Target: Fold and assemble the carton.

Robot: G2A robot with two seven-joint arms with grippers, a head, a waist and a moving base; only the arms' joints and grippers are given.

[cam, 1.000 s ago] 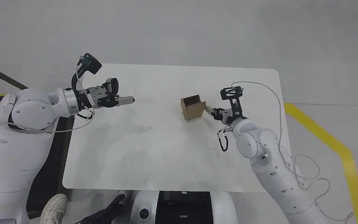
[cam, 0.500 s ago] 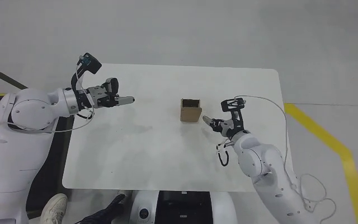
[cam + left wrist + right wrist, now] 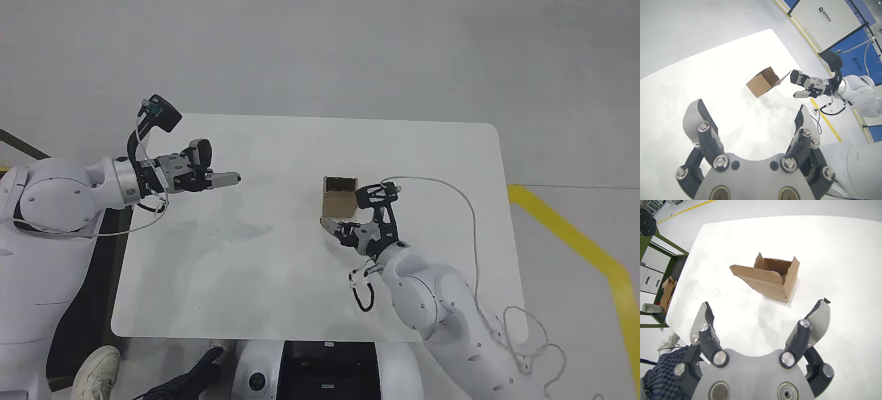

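The small brown carton stands in the middle of the white table, its mouth open and a long flap sticking out sideways. In the right wrist view the carton lies just beyond my right gripper, which is open and apart from it. From above, the right gripper hovers at the carton's near side. My left gripper hangs over the left part of the table, well away from the carton. In its own view the left gripper is open and empty, with the carton and the right gripper farther off.
A green rack holding cardboard scraps stands off one table corner. A person's shoe and checked clothing are near the table's front edge. A yellow line runs on the floor at the right.
My right gripper moved away from the carton's right side and swung round to its near side. The carton settled from a tilt. The left arm stayed still.
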